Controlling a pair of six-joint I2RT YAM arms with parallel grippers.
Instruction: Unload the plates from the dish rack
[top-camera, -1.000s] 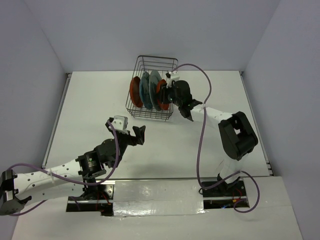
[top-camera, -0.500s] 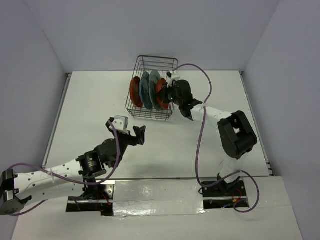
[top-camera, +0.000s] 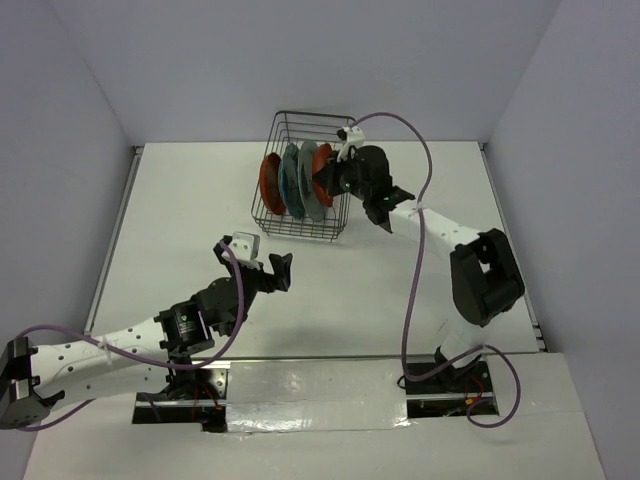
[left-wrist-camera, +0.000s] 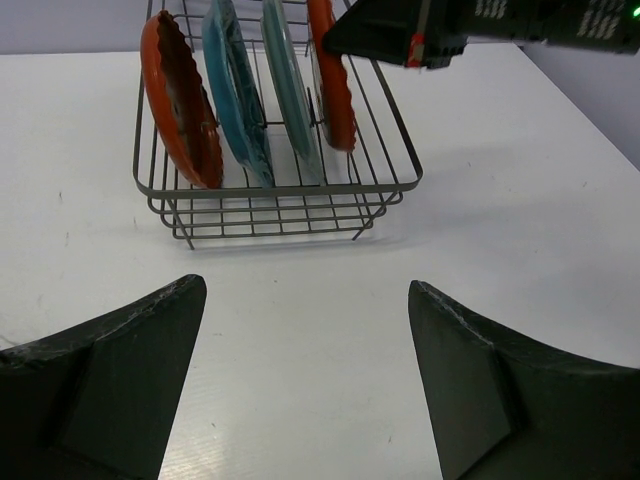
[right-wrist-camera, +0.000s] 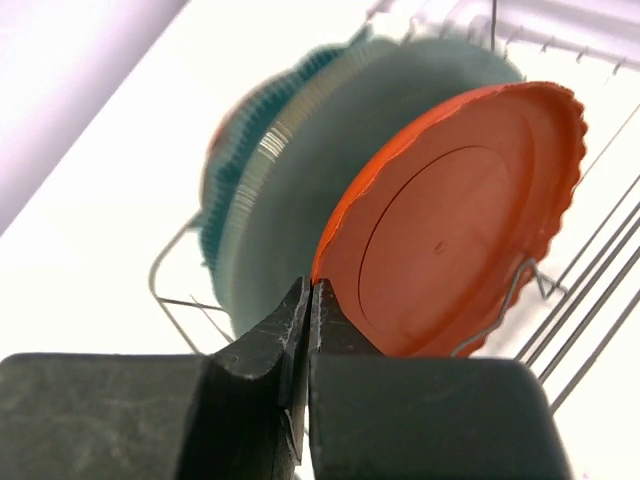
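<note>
Four plates (top-camera: 297, 180) stand on edge in the dish rack (top-camera: 298, 228), and the right gripper (right-wrist-camera: 309, 298) sits at the rack's right end, its fingers pinched narrow on the rim of the nearest orange-red plate (right-wrist-camera: 455, 230). The left gripper (left-wrist-camera: 302, 300) hangs over the table (top-camera: 180, 220) well short of the rack, fingers spread wide with nothing between them. Only the right wrist view shows the rim caught between the fingertips, while the left wrist view shows the row sharply: far orange-red plate (left-wrist-camera: 178, 100), teal-blue plate (left-wrist-camera: 236, 95), grey-teal plate (left-wrist-camera: 290, 95), then the gripped one.
</note>
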